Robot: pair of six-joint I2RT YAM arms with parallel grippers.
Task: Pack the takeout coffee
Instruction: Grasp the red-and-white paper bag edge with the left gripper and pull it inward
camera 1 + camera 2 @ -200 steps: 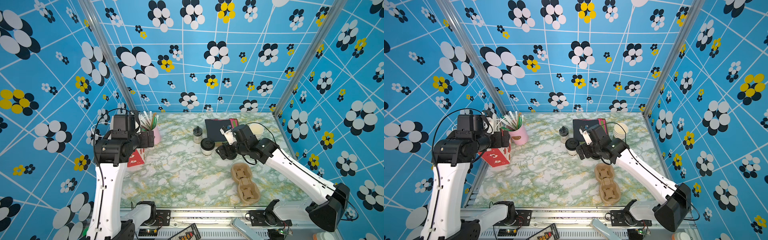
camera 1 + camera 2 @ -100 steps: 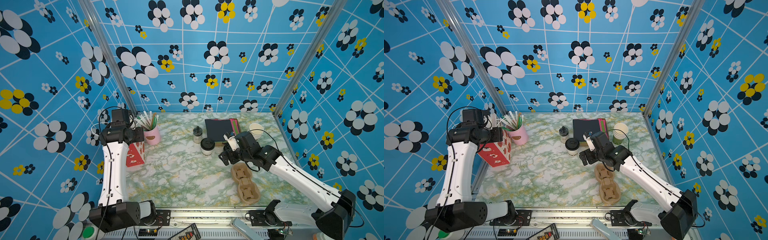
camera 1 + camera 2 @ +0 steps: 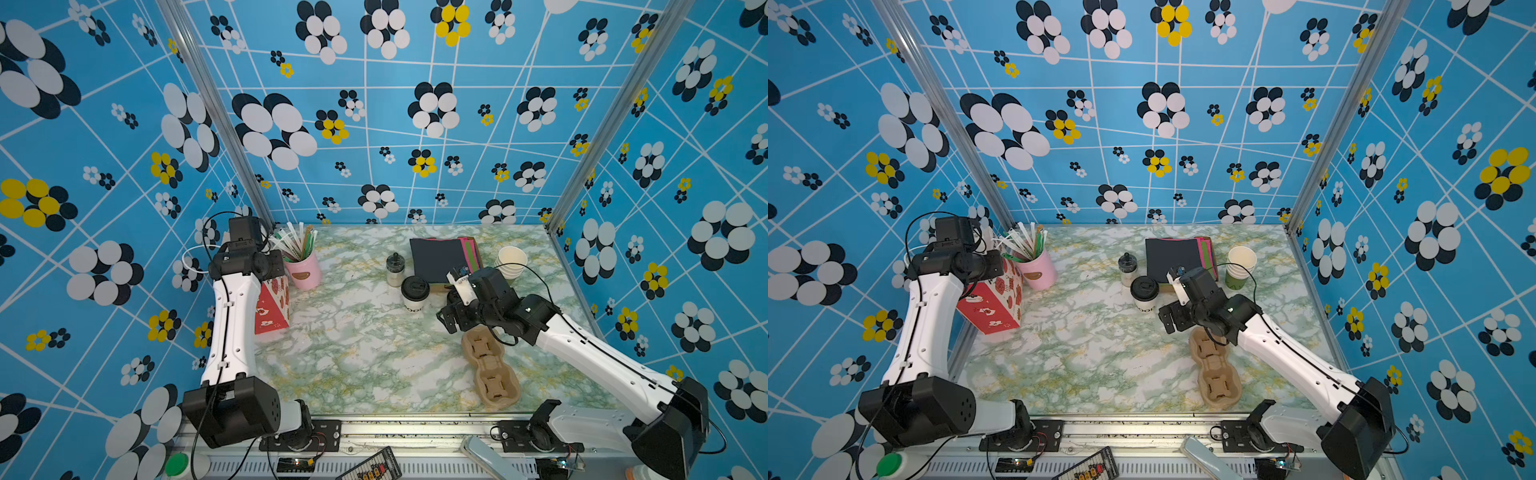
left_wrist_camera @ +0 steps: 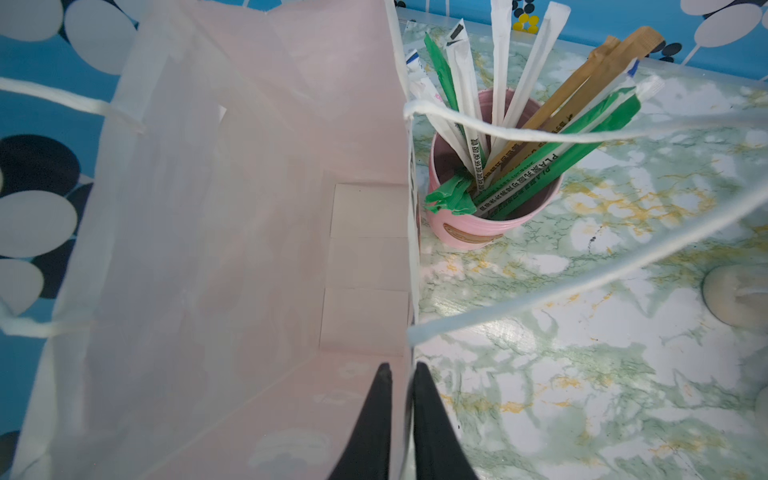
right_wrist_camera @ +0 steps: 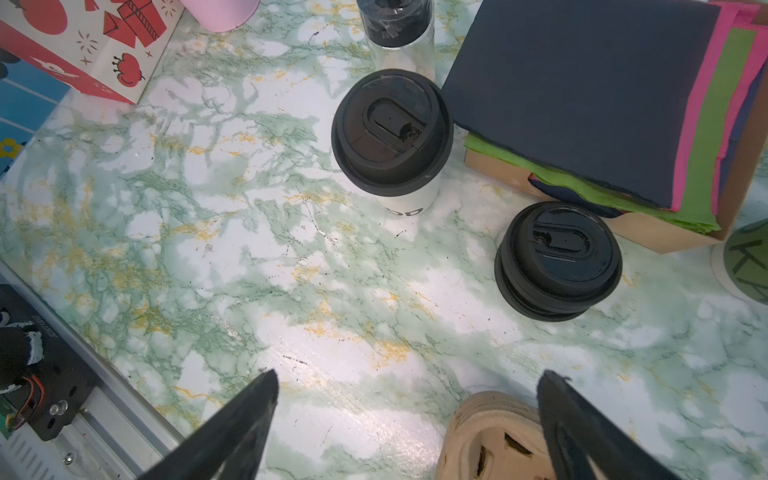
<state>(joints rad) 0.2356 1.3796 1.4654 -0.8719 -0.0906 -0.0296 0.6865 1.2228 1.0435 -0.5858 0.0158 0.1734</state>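
The takeout coffee [image 3: 414,291] [image 3: 1144,291] [image 5: 392,137], a white paper cup under a black sip lid, stands upright mid-table. My right gripper [image 5: 409,374] [image 3: 446,320] hangs open beside it, toward the front, with nothing between its fingers, over the far end of the brown pulp cup carrier [image 3: 490,365] [image 5: 490,440]. At the table's left edge stands the red-and-white paper bag [image 3: 272,307] [image 3: 990,307], mouth open. My left gripper [image 4: 402,370] is shut on the bag's side wall [image 4: 409,291] at its rim, one finger inside and one outside.
A pink cup of wrapped straws [image 3: 305,270] [image 4: 490,199] stands right next to the bag. Behind the coffee are a small jar [image 3: 395,268], a box topped with coloured napkins [image 3: 442,257] and nested paper cups [image 3: 511,262]. A stack of black lids [image 5: 559,262] sits near the box.
My left gripper has closed on the bag's wall and the left arm has come down to the bag's rim. The right gripper has drawn back from the coffee toward the carrier, still open.
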